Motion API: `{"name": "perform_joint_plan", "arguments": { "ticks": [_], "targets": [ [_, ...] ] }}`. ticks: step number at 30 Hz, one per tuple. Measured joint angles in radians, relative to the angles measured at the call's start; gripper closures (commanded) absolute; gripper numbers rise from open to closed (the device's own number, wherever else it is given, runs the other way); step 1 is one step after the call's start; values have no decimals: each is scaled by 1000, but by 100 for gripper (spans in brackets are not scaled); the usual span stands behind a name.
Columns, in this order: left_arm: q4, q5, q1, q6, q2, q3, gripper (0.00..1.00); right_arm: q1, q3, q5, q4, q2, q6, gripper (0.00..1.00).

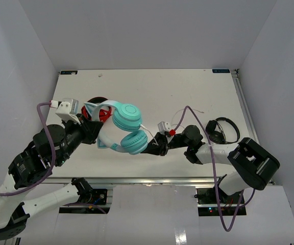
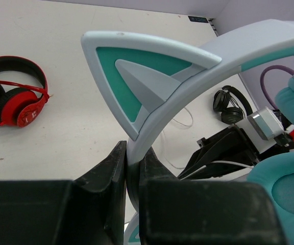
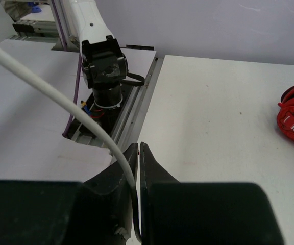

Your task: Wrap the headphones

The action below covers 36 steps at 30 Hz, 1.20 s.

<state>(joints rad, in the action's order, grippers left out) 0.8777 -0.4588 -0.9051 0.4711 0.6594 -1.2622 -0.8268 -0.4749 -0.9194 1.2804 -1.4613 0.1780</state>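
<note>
The teal headphones [image 1: 126, 127] are held up over the table's left middle, with both round cups to the right. My left gripper [image 1: 97, 133] is shut on their pale band [image 2: 198, 64], just below a teal-lined cat ear [image 2: 137, 66]. One teal cup [image 2: 285, 186] shows at the lower right of the left wrist view. My right gripper [image 1: 152, 145] sits just right of the cups and is shut on the thin white cord [image 3: 60, 97]. The cord runs between its jaws [image 3: 139, 148], and its slack lies looped on the table [image 1: 180, 115].
Red-and-black headphones [image 1: 98, 109] lie on the table behind the left gripper; they also show in the left wrist view [image 2: 14, 97]. All-black headphones [image 1: 222, 130] lie at the right. A metal rail [image 3: 131, 102] and an arm base [image 3: 103, 66] line the near edge.
</note>
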Motion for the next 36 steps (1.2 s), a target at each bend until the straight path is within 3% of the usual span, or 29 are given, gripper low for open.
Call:
{"name": "perform_joint_plan", "arguments": {
  "ticks": [5,17,36],
  "targets": [
    [-40,94,0,-9,-24,31,100,0,-13,23,-2,-27,6,92],
    [-126,483,0,-48,-20,96,100,0,-162,66,-142,-40,-19,92],
    [-162,600,0,-67,32,202,100,-42,-323,187,-384,-118,-87,92]
  ]
}}
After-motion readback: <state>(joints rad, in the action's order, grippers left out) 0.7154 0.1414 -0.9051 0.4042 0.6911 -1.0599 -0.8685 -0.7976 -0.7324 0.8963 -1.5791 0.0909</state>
